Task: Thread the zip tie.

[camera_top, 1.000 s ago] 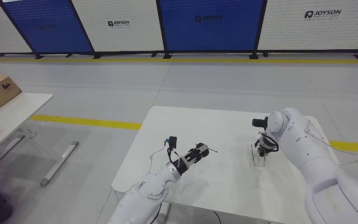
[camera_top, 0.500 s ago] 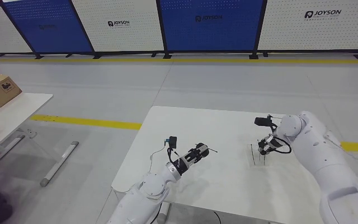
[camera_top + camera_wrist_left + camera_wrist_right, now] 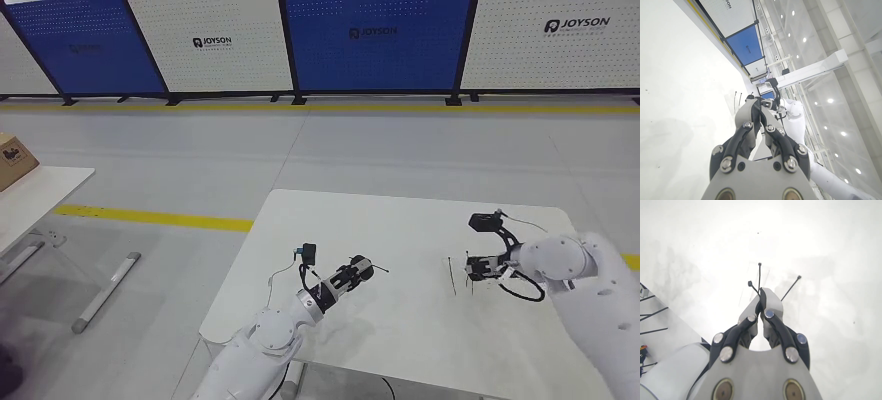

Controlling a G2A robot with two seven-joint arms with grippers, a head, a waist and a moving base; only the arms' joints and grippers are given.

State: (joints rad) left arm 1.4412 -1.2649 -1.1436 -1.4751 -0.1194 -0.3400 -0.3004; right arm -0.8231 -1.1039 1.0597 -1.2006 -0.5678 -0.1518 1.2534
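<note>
Over the white table (image 3: 400, 225), my left gripper (image 3: 362, 268) (image 3: 755, 102) is shut on a black zip tie (image 3: 380, 269), whose head end (image 3: 752, 93) pokes out past the fingertips. At the right side, my right gripper (image 3: 477, 268) (image 3: 761, 293) is shut on a second zip tie (image 3: 753, 287); its square head sticks out beyond the fingers. Two loose zip ties lie just past it: one (image 3: 759, 275) straight ahead, another (image 3: 791, 288) off to the side. These show as thin dark lines (image 3: 450, 274) in the top view.
A clear plastic sheet (image 3: 745, 283) lies under the loose ties. The table's edge (image 3: 677, 315) runs close beside my right arm, with thin black strands (image 3: 653, 311) beyond it. A second table (image 3: 40, 205) with a cardboard box (image 3: 14, 158) stands far left.
My right arm has swung out to the right, and its gripper has risen a little and shifted slightly toward the near edge beside the loose ties. My left arm has kept still.
</note>
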